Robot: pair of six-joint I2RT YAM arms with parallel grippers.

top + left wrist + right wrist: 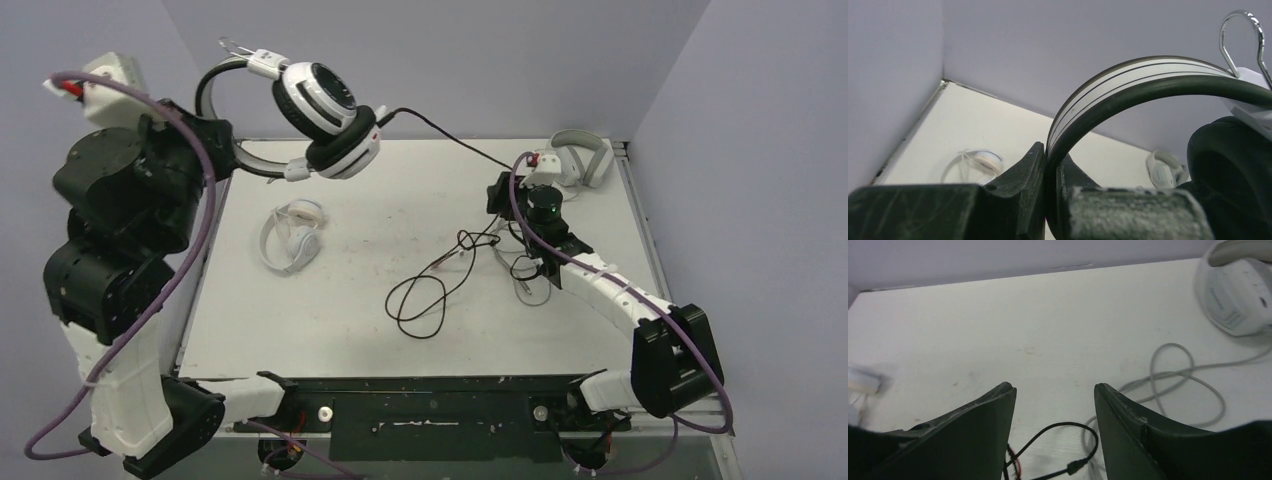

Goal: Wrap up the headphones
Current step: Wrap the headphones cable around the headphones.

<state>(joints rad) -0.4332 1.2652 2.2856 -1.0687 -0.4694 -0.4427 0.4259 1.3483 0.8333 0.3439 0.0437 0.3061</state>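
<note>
Top external view: any print on the earcups is too small to read, and faint marks on the grey over-ear pair (pixel 1235 295) are blurred in the right wrist view. A matte white table (pixel 350 330) with light scuffs sits in a corner of pale lavender walls (pixel 450 60). Three headphone sets show. The black-and-white headset (pixel 322 105) hangs in the air at upper left, its headband clamped between the fingers of the left gripper (pixel 1050 155), and its black cable (pixel 440 290) trails down into loops at table centre. The white on-ear pair (pixel 292 237) lies flat, left of centre. Both arms are in view. The right gripper (pixel 1054 405) has its jaws apart, well above the table by the black cable, gripping nothing, with the grey cable (pixel 1178 375) just beside it.
</note>
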